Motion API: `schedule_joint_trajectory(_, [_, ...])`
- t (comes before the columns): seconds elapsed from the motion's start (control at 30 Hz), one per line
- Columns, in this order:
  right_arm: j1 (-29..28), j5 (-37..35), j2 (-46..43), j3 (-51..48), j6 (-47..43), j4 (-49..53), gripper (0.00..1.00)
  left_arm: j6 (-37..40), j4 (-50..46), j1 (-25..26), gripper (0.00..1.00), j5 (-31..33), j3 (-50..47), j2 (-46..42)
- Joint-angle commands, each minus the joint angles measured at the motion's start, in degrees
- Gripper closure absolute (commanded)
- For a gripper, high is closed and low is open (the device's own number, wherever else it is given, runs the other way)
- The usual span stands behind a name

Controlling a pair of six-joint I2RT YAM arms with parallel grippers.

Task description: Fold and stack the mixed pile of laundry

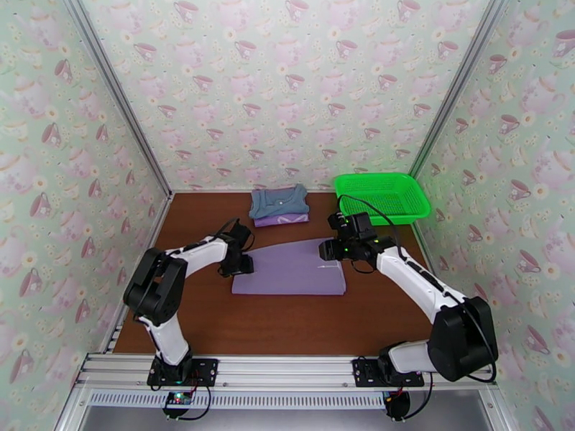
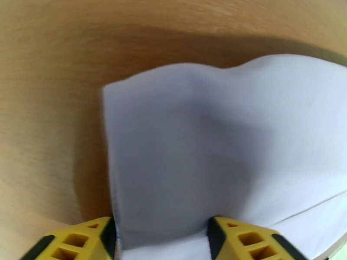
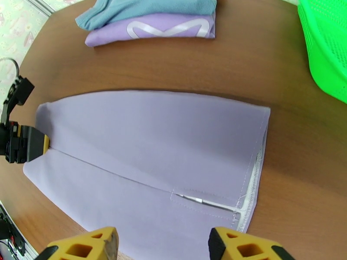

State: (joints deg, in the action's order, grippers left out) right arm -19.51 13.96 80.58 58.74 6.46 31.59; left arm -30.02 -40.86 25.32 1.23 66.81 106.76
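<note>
Where the table opens out past the arm bases, the pale lavender-grey garment lies flat, mid-table. Left gripper sits at its left edge, fingers parted, cloth between them but not pinched. Right gripper is over the right hem, fingers spread, holding nothing. Farther back, the dusty blue-grey garment is folded atop the purple shirt, white mark showing. Right of that stack, apart from it, stands the green mesh basket, its bare mesh floor in plain sight.
</note>
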Motion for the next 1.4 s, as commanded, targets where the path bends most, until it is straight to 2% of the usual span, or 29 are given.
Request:
schedule_joint_trajectory(0.0, [-0.25,0.13,-0.06,-1.00,0.19,-0.22,0.41,-1.50,1.29,3.51,0.56,0.55,-0.57,9.19])
schedule_joint_trajectory(0.13, [-0.24,-0.25,-0.91,-1.53,-0.14,0.15,0.42,-2.49,0.43,4.91,0.86,3.51,-0.28,11.50])
schedule_joint_trajectory(0.17, [-0.19,-0.08,-0.98,-1.63,0.15,0.14,0.43,-2.74,0.20,5.00,0.97,4.19,-0.51,11.39])
schedule_joint_trajectory(0.2, [-0.27,0.34,-0.90,-1.74,0.71,0.25,0.44,-2.97,0.02,5.09,1.00,5.10,-0.65,10.75])
schedule_joint_trajectory(0.3, [-0.36,3.48,-0.11,-2.69,3.91,-0.53,0.52,-3.10,-1.36,5.18,1.00,8.41,-0.68,7.75])
schedule_joint_trajectory(0.4, [-1.67,7.67,2.60,-4.44,9.27,-3.74,0.73,-2.38,-4.59,5.17,1.00,12.41,1.23,3.38])
schedule_joint_trajectory(0.57, [-9.27,10.35,11.10,-5.24,15.89,-10.98,1.00,0.63,-7.54,5.96,1.00,15.38,5.50,-4.80])
schedule_joint_trajectory(0.77, [-14.25,12.13,19.91,-4.64,25.10,-22.17,1.00,2.54,-9.19,6.97,1.00,16.05,7.61,-11.03])
schedule_joint_trajectory(1.07, [-18.54,11.37,31.57,0.11,32.10,-28.34,1.00,2.95,-11.84,10.04,1.00,14.54,10.78,-12.44])
schedule_joint_trajectory(1.23, [-19.34,11.19,34.42,2.25,32.65,-28.29,1.00,2.77,-12.27,12.60,1.00,12.89,15.16,-10.58])
schedule_joint_trajectory(1.37, [-19.26,8.36,31.65,3.29,29.52,-23.19,1.00,2.86,-13.49,13.92,1.00,12.74,18.83,-8.04])
